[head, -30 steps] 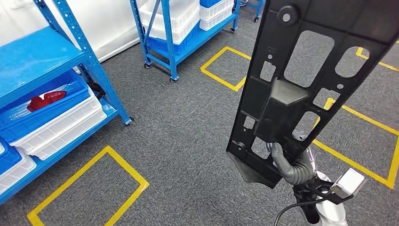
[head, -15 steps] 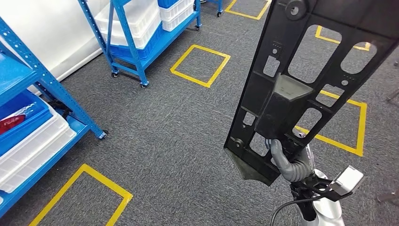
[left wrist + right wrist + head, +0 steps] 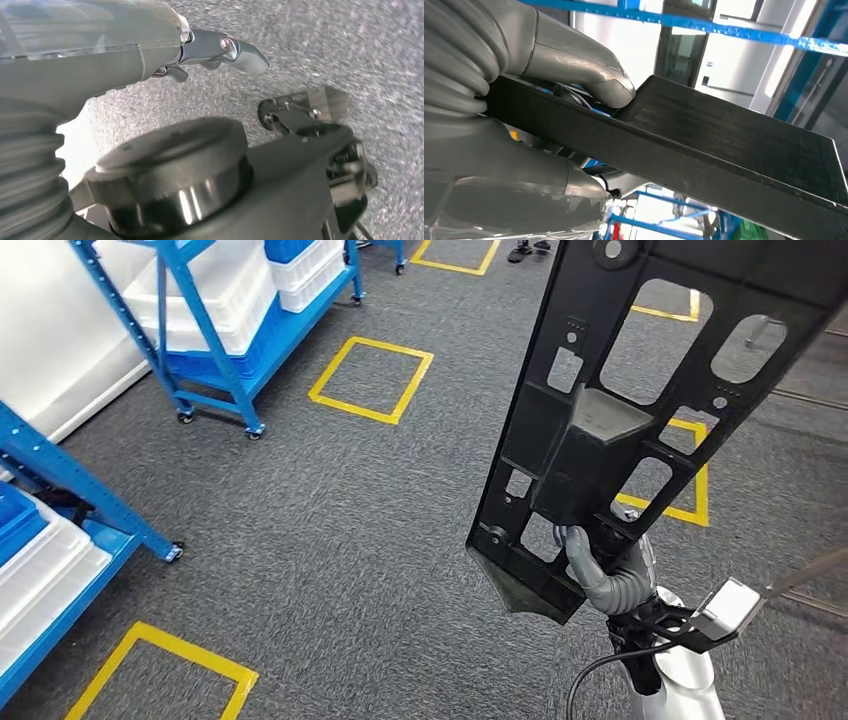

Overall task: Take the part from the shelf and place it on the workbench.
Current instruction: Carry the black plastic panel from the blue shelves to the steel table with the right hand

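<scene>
Scene shift: across the last second the whole head view slides, so the camera turns, not the things. The blue steel shelving rack with white plastic crates now sits farther left and far; the near-left blue shelf is mostly out of frame. Judgement: the robot is turning away from the shelf, part already taken; no counter in sight yet.

Part: long black plastic panel with cut-out windows, upright, tilted right, carried at right, above grey carpet with yellow taped squares.

Right hand: raised, wrapped round the panel's lower end, thumb pressed on its flat face.

Left hand: hangs over carpet; open and empty.
</scene>
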### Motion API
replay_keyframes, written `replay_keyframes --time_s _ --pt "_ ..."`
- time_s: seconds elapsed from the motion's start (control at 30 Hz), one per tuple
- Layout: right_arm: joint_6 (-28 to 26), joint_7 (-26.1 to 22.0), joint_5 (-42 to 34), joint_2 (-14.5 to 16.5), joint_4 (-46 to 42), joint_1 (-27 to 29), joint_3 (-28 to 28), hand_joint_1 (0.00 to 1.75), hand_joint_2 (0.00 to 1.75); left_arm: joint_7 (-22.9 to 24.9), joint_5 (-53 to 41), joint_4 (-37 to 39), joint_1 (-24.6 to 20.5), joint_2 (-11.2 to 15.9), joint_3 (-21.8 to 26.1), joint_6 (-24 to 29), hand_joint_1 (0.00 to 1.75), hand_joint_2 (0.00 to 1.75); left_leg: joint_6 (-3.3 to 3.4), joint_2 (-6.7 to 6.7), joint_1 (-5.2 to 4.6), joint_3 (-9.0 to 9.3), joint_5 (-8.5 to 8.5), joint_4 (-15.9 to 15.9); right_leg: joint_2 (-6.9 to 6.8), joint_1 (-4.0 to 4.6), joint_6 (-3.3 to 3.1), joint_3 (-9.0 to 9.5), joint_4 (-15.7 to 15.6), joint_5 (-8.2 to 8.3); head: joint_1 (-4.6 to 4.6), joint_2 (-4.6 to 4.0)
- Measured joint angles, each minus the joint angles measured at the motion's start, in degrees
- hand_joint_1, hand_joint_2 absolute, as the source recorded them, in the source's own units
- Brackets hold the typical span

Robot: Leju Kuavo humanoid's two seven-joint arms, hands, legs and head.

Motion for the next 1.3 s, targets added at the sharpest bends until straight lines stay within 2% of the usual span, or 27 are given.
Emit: replay_keyframes --time_s 0.07,0.13,0.17,0.23,0.3,0.33,0.37,0.4,0.43,0.47,0.53,0.57,0.6,0.63,0.67,0.73,0.8,0.83,0.87,0.9,0.93,1.0,1.07,1.1,1.17,1.23,1.3 --pt "0.0 0.0 0.0 0.0 0.1 -0.2 0.1 1.75 1.75 0.0 0.0 0.0 0.0 0.0 0.0 0.0 0.00 1.75 -0.77 0.92 -0.28 -0.01 -0.80 0.8 -1.01 0.33 -1.13 1.26 -2.6 0.22 0.00 0.00" --pt "0.0 0.0 0.0 0.0 0.1 -0.2 0.1 1.75 1.75 0.0 0.0 0.0 -0.1 0.0 0.0 0.0 0.00 1.75 -1.38 1.87 -0.28 0.21 -1.15 0.9 0.30 0.54 -2.42 0.93 -2.3 0.13 0.01 0.00" --pt "0.0 0.0 0.0 0.0 0.1 -0.2 0.1 1.75 1.75 0.0 -0.1 0.0 -0.2 0.0 0.0 0.0 0.00 1.75 -1.72 1.65 -0.14 0.25 -1.57 1.2 0.88 0.54 -2.83 0.83 -2.3 0.20 0.01 0.00" --pt "0.0 0.0 0.0 0.0 0.1 -0.3 0.1 1.75 1.75 0.0 -0.1 0.0 -0.1 0.0 0.0 0.0 0.00 1.75 -2.15 -0.52 0.17 -0.98 -3.92 4.3 2.02 0.48 -3.54 0.72 -2.6 0.47 0.00 0.00" --pt "0.0 0.0 0.0 0.0 0.1 -0.3 0.1 1.75 1.75 0.1 -0.1 0.0 0.0 0.0 0.0 -0.1 0.00 1.75 -2.19 -2.90 0.26 -4.26 -7.64 11.4 3.14 0.65 -3.98 0.56 -2.6 0.63 0.00 0.00" --pt "-0.1 0.0 0.0 0.0 0.1 -0.2 0.1 1.75 1.75 0.2 -0.2 0.0 -0.1 0.0 0.0 -0.2 0.00 1.75 -2.10 -3.30 0.22 -5.94 -8.86 14.9 3.80 0.81 -4.10 0.50 -2.6 0.67 0.01 0.00" --pt "-0.2 0.1 0.1 0.0 0.1 -0.2 0.2 1.75 1.75 0.2 -0.2 0.0 -0.1 0.0 0.0 -0.3 0.00 1.75 -1.93 -3.48 0.17 -6.99 -9.10 17.0 4.50 0.99 -4.19 0.48 -2.6 0.70 0.01 0.00" --pt "-0.2 0.2 0.1 0.0 0.1 -0.1 0.2 1.75 1.75 0.2 -0.3 0.0 -0.2 0.0 0.0 -0.3 0.00 1.75 -1.63 -3.61 0.08 -7.10 -8.19 16.9 5.26 1.17 -4.23 0.53 -2.6 0.73 0.01 0.00" --pt "-0.3 0.3 0.2 0.0 0.1 -0.1 0.2 1.75 1.75 0.3 -0.3 0.0 -0.3 0.0 0.0 -0.3 0.00 1.75 -1.16 -3.92 -0.06 -6.21 -6.23 14.7 6.08 1.34 -4.24 0.62 -2.6 0.75 0.01 0.00" --pt "-0.3 0.4 0.3 0.0 0.1 -0.1 0.3 1.75 1.75 0.3 -0.4 0.0 -0.2 0.0 0.0 -0.3 0.00 1.75 -0.54 -4.75 -0.22 -4.77 -3.84 11.1 6.85 1.44 -4.25 0.70 -2.6 0.79 0.01 0.00" --pt "-0.3 0.6 0.5 0.0 0.1 -0.2 0.4 1.75 1.75 0.3 -0.4 0.0 0.0 0.1 0.0 -0.2 0.00 1.75 0.60 -7.55 -0.42 -2.30 -0.76 4.8 8.24 1.42 -4.00 0.61 -2.6 1.02 0.00 0.00" --pt "-0.3 0.7 0.5 0.0 0.1 -0.2 0.5 1.75 1.75 0.3 -0.4 0.0 0.0 0.2 0.0 -0.1 0.00 1.75 0.91 -8.50 -0.57 -1.77 -0.31 3.3 8.87 1.18 -3.70 0.38 -2.7 1.22 -0.01 0.00" --pt "-0.3 0.8 0.6 0.0 0.0 -0.1 0.5 1.75 1.75 0.3 -0.4 0.0 0.0 0.2 0.0 -0.1 0.00 1.75 1.06 -8.76 -0.72 -1.58 -0.40 2.6 9.48 0.92 -3.30 0.12 -2.7 1.49 -0.01 0.00" --pt "-0.3 0.8 0.7 0.0 0.0 0.0 0.6 1.75 1.75 0.3 -0.4 0.0 -0.1 0.2 0.0 -0.1 0.00 1.75 1.06 -8.17 -0.82 -1.32 -0.26 1.8 10.18 0.77 -2.82 -0.08 -3.0 1.81 -0.01 0.00" --pt "-0.3 0.9 0.7 0.0 0.0 0.1 0.6 1.75 1.75 0.3 -0.4 0.0 -0.3 0.1 0.1 -0.1 0.00 1.75 1.06 -7.39 -0.73 -0.99 -0.03 1.0 10.22 0.72 -2.48 -0.21 -3.1 2.01 0.00 0.00" --pt "-0.3 0.9 0.7 0.0 -0.2 0.0 0.6 1.75 1.75 0.3 -0.4 0.0 -0.3 0.1 0.1 0.0 0.00 1.75 1.25 -5.85 -0.38 -0.25 0.74 -0.9 7.72 1.02 -1.98 -1.05 -1.7 0.84 0.01 0.00" --pt "-0.3 0.9 0.7 0.1 -0.2 -0.2 0.7 1.75 1.75 0.3 -0.4 0.0 -0.1 0.1 0.1 0.1 0.00 1.75 1.54 -4.35 -0.34 -0.02 1.17 -1.6 4.35 0.96 -1.63 -3.65 4.1 -2.63 0.02 0.00" --pt "-0.3 0.9 0.7 0.1 -0.2 -0.1 0.8 1.75 1.75 0.3 -0.4 0.0 0.0 0.1 0.1 0.1 0.00 1.75 1.61 -3.55 -0.36 -0.05 1.17 -1.5 3.68 0.74 -1.38 -5.19 7.6 -4.24 0.01 0.00" --pt "-0.3 0.9 0.6 0.2 -0.2 0.0 0.8 1.75 1.75 0.3 -0.4 0.0 0.0 0.1 0.2 0.1 0.00 1.75 1.55 -2.81 -0.36 -0.10 1.11 -1.4 3.40 0.52 -1.12 -6.15 10.0 -4.96 0.01 0.00" --pt "-0.3 0.9 0.6 0.2 -0.2 0.1 0.8 1.75 1.75 0.3 -0.4 0.0 0.0 0.1 0.2 0.1 0.00 1.75 1.44 -2.07 -0.33 -0.13 0.99 -1.3 3.18 0.30 -0.86 -6.12 10.5 -4.66 0.01 0.00" --pt "-0.3 0.8 0.5 0.2 -0.2 0.1 0.8 1.75 1.75 0.3 -0.4 0.0 0.0 0.0 0.2 0.1 0.00 1.75 1.26 -1.35 -0.26 -0.15 0.80 -1.1 2.85 0.11 -0.61 -5.01 8.8 -3.51 0.01 0.00" --pt "-0.2 0.7 0.4 0.2 -0.2 0.1 0.8 1.75 1.75 0.2 -0.4 0.0 -0.1 0.0 0.2 0.1 0.00 1.75 0.66 -0.13 -0.20 -0.20 0.12 -0.3 0.65 0.09 -0.40 -0.77 1.8 -0.79 0.01 0.00" --pt "-0.2 0.5 0.2 0.2 -0.2 0.0 0.9 1.75 1.75 0.0 -0.5 0.0 -0.1 0.0 0.2 0.1 0.00 1.75 -0.04 0.87 -0.47 -0.24 -0.68 0.6 -0.93 0.40 -1.13 1.61 -2.5 0.05 0.00 0.00" --pt "-0.3 0.5 0.1 0.2 -0.2 0.1 0.9 1.75 1.75 0.0 -0.6 0.0 -0.1 0.0 0.2 0.1 0.00 1.75 -0.34 1.35 -0.61 -0.22 -0.92 0.9 -0.87 0.61 -1.68 1.62 -2.7 -0.25 0.00 0.00" --pt "-0.3 0.5 -0.1 0.2 -0.2 0.2 0.9 1.75 1.75 -0.1 -0.7 0.0 -0.2 0.0 0.2 0.1 0.00 1.75 -0.97 2.03 -0.54 -0.03 -1.29 1.0 0.43 0.66 -2.55 1.38 -2.7 -0.10 0.00 0.00" --pt "-0.3 0.4 -0.1 0.2 -0.3 0.3 0.8 1.75 1.75 -0.1 -0.8 0.0 -0.2 0.0 0.2 0.1 0.00 1.75 -1.58 0.18 -0.20 -0.70 -2.98 2.9 1.58 0.52 -3.23 1.30 -3.0 0.13 0.00 0.00" --pt "-0.3 0.4 -0.1 0.2 -0.4 0.3 0.8 1.75 1.75 -0.1 -0.9 0.0 -0.1 0.0 0.2 0.1 0.00 1.75 -1.83 -2.61 -0.01 -3.44 -6.56 9.2 2.69 0.50 -3.69 1.22 -3.1 0.27 0.00 0.00"
